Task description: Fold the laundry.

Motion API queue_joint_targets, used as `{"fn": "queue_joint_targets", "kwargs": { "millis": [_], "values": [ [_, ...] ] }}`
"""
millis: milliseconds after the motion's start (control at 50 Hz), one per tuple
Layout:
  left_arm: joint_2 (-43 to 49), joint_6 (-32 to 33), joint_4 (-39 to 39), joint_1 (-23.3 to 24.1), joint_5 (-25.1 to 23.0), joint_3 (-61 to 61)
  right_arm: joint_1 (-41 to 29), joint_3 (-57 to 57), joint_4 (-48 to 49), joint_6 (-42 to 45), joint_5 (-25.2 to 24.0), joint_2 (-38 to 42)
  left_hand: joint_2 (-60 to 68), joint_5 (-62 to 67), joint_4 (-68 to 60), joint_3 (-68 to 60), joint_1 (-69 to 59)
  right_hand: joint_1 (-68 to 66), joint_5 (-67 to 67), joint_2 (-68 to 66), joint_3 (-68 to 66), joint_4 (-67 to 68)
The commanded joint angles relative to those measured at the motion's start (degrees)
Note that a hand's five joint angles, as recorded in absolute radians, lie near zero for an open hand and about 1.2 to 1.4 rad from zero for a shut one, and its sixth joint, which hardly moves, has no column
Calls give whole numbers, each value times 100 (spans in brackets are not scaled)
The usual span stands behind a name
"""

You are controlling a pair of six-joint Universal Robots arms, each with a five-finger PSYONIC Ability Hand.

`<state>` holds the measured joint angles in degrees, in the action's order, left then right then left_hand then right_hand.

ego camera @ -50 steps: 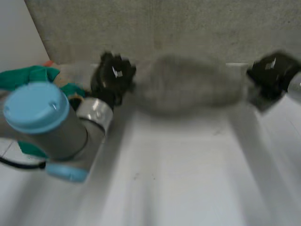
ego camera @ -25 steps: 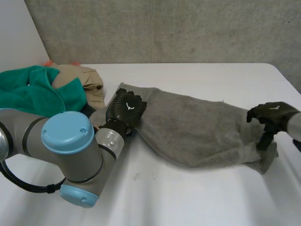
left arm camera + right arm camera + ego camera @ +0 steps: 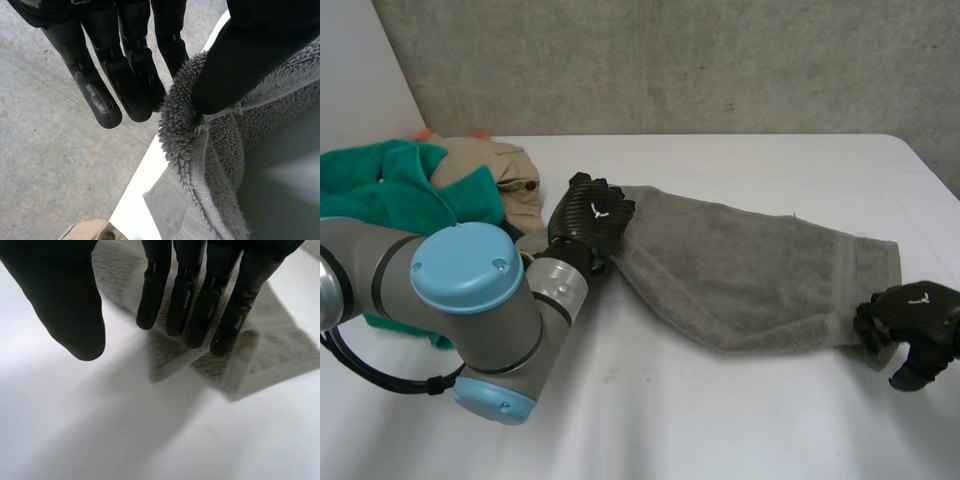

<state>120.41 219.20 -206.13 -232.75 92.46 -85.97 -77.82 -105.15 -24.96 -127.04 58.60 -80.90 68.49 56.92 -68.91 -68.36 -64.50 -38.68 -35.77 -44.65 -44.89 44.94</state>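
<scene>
On towel [image 3: 750,272] edge, left hand [image 3: 592,222]

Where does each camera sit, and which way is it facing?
Head view: between and behind the arms, looking down at the table; left arm, left hand, right hand show.
Left wrist view: on that wrist, along the palm; the left hand pinches the grey towel at one end.
Right wrist view: on that wrist, past the right hand's straight fingers to the table.
All three show the grey towel.
</scene>
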Motion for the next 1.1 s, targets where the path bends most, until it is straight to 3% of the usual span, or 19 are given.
{"fn": "queue_joint_targets", "kwargs": {
  "millis": [20,180,480,540,600,740,820,840,880,1100],
  "values": [
    [0,-9,29,2,0,-34,-242,91,1177,-479,11,425,1151,1308,-1109,-1164,-1550,67,775,664,687,-693],
    [131,0,29,-16,-9,-87,-725,311,1977,-743,55,1031,1151,1308,-1109,-1164,-1550,84,793,681,705,-711],
    [193,0,29,-69,-9,-43,-1068,1005,2145,-725,424,2025,1151,1308,-1109,-1164,-1550,-16,693,581,605,-611],
    [193,0,29,-77,-9,-34,-1068,1058,2162,-734,459,2034,1151,1308,-1109,-1164,-1550,-853,-145,-257,-233,227],
    [193,0,29,-77,-9,-43,-1077,1146,2197,-743,477,2025,1151,1308,-1109,-1164,-1550,-4010,-3301,-3413,-3389,3383],
    [211,0,73,-69,-17,-113,-1051,1269,2206,-988,565,1947,1151,1308,-1109,-1164,-1550,-4132,-3423,-3535,-3511,3506],
    [290,-9,284,-69,-18,-210,-998,1339,2101,-1208,775,1605,-995,-837,1037,982,596,-4132,-3423,-3535,-3511,3506],
    [307,-17,380,-86,-18,-245,-989,1331,1987,-1200,923,1395,-2432,-2275,2474,2419,2033,-4132,-3423,-3535,-3511,3506],
    [308,-17,477,-112,-18,-280,-963,1357,1803,-1226,1021,1244,-3686,-3529,3729,3674,3288,-4132,-3423,-3535,-3511,3506],
    [167,-202,574,-771,-35,-711,-154,1480,1362,-1182,1259,1050,-4011,-3853,4053,3998,3612,-4132,-3423,-3535,-3511,3506]
  ]
}}
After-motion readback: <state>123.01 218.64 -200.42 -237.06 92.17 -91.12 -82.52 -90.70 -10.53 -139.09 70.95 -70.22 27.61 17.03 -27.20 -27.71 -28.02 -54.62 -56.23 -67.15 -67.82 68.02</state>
